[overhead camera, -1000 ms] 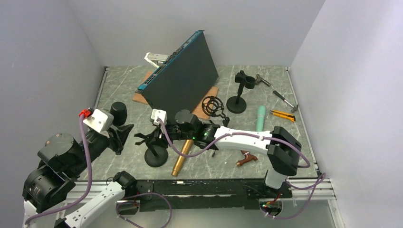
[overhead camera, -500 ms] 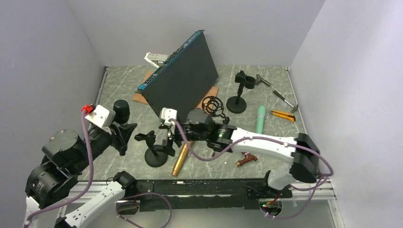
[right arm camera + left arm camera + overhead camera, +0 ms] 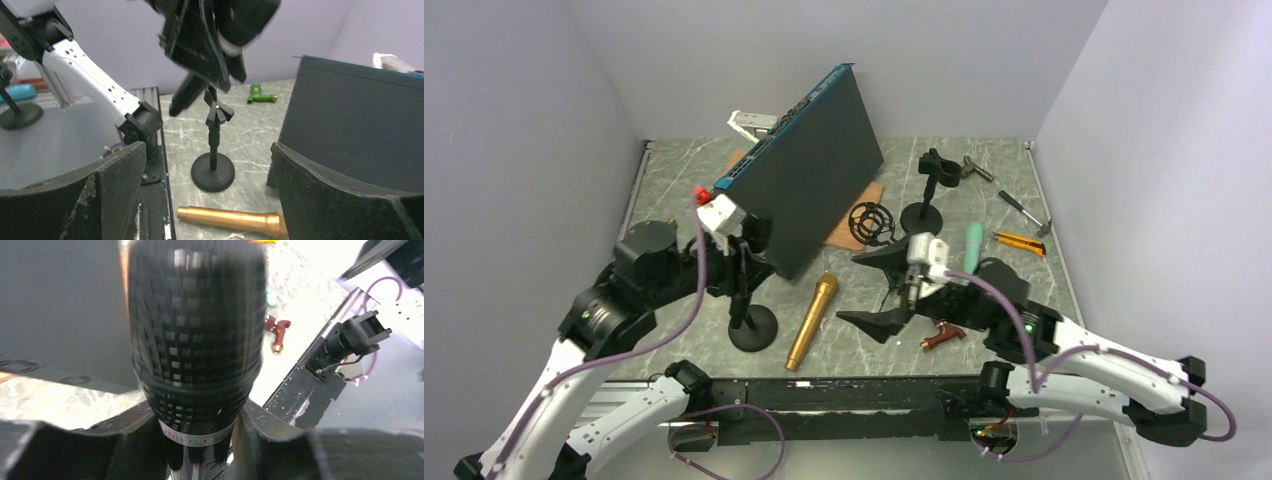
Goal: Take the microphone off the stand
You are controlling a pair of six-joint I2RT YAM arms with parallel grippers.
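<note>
One black microphone (image 3: 195,330) pinched in left tool (image 3: 197,415), axis across fingers (image 3: 75,450), grille outward, right tool (image 3: 209,150) spread

On my bench: a dark panel (image 3: 809,170) standing tilted near the far edge, over a wooden board (image 3: 851,228); a gold microphone (image 3: 812,322) lying flat toward the near edge; a wire shock mount (image 3: 874,222) and second stand (image 3: 921,220) mid-bench; a teal cylinder (image 3: 974,250) and orange knife (image 3: 1020,243) by the right edge.

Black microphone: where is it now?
Right wrist view: the black mesh-headed microphone is held in the jaws of the left gripper, above the black round-based stand, left of the dark panel.
</note>
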